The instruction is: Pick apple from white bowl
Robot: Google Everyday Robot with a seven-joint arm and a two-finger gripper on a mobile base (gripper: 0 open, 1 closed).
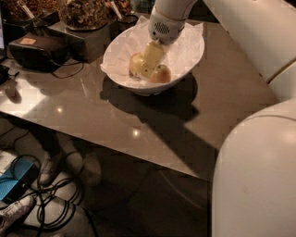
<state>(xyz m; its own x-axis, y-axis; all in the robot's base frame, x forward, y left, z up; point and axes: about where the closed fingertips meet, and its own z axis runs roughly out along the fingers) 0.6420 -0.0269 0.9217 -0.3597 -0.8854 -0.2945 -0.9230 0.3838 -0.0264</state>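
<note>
End effector of mine, pale yellow, reaches down into the bowl from its white, rounded wrist housing. Its tip sits low between two apples, just beside both. Whether it is spread, pressed together or pinching anything, I cannot tell from this view.

My white, smooth arm shell fills the right side of the view, with another white segment running across the upper right corner.

Next comes the grey-brown, glossy worktop, which carries everything, with dark shadows of the bowl and arm lying across it.

On its far part stands the large, wide, shallow white bowl, lined with crinkled white paper.

To the bowl's left sits a black, boxy device with a cord, and behind it are glass jars of brown dried stuff.

Below the worktop's edge, the floor holds black tangled cables and a blue box.

The small, round, orange-red apple lies on the paper in the near part of the bowl, on the right of the end effector. It looks round all over, so I see no long axis, and I cannot tell which way its stem points.

The paler yellow round apple lies on the other side, to the left.
</note>
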